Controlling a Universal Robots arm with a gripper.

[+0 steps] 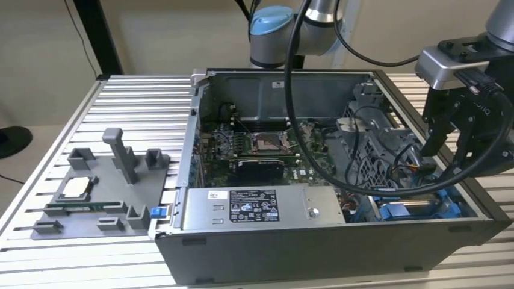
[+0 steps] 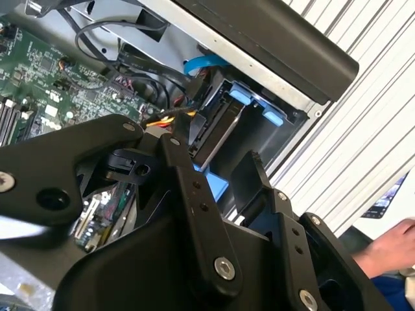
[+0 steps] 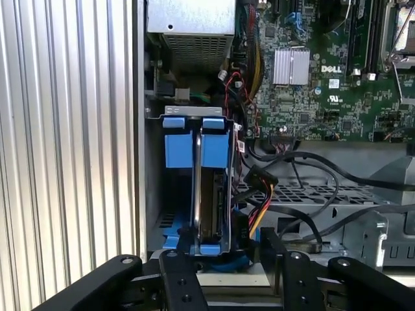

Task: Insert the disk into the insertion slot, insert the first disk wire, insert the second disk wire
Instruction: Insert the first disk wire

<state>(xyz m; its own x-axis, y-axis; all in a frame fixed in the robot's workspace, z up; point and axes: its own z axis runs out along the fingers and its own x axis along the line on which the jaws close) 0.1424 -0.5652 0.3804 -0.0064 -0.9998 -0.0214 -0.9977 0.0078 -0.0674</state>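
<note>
Reading the exterior view from its left: the grey fixture tray (image 1: 96,192) lies on the slatted table (image 1: 136,102), well apart from my work. At the centre stands the open computer case (image 1: 321,253), with the labelled power-supply box (image 1: 249,208) along its near wall and the motherboard (image 1: 257,150) behind that. At the exterior view's right, my claw (image 1: 449,153) hangs over the case's lower right corner, where blue plastic shows.

Claw state: in both wrist views the two fingers (image 3: 178,275) stand spread with a clear gap between them. Nothing is clamped.

Disk location: in the first wrist view the disk (image 3: 214,194) stands on edge inside the insertion slot (image 3: 188,112), its blue carrier close to the slot's grey rim. I judge the disk insertion done.

Step in hand: I judge it to be the first disk wire. A red, yellow and black wire bundle (image 3: 258,197) lies just beside the disk's end. Whether its connector is seated in the disk cannot be told.

Requirement: as I judge it, this step calls for a grip on the connector body rather than the strands, with the connector squared to the disk's port and pushed in straight. Loose black cables crowd the approach and could snag a finger.

In the second wrist view, a person's hand (image 2: 392,243) rests outside the case.
</note>
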